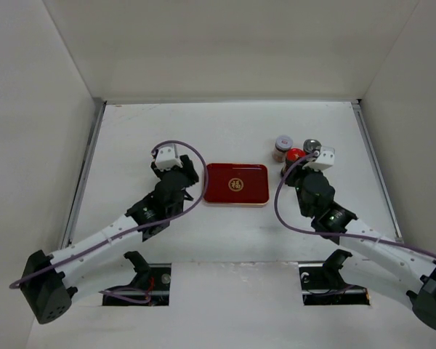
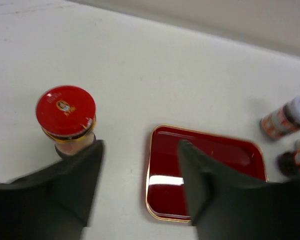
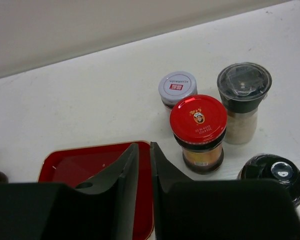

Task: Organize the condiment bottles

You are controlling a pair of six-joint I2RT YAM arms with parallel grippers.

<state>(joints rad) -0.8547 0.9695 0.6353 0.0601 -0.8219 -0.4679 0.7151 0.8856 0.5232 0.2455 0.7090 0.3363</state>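
In the left wrist view a red-capped amber bottle (image 2: 66,112) stands upright just outside the left finger of my open, empty left gripper (image 2: 140,152). My right gripper (image 3: 144,148) is shut and empty just past the right end of the red tray (image 3: 75,167). Beyond it to the right stand a pale-capped bottle (image 3: 177,87), a second red-capped amber bottle (image 3: 198,130), a white bottle with a clear dark top (image 3: 244,100) and a dark-topped bottle (image 3: 272,175). The top view shows that cluster (image 1: 293,154) beside my right gripper (image 1: 305,169). My left gripper (image 1: 176,169) hides its bottle there.
The flat red tray (image 1: 236,184) with a gold emblem lies between the two arms, with nothing on it. In the left wrist view (image 2: 210,165) it lies under the right finger. White walls enclose the table on the left, right and far sides.
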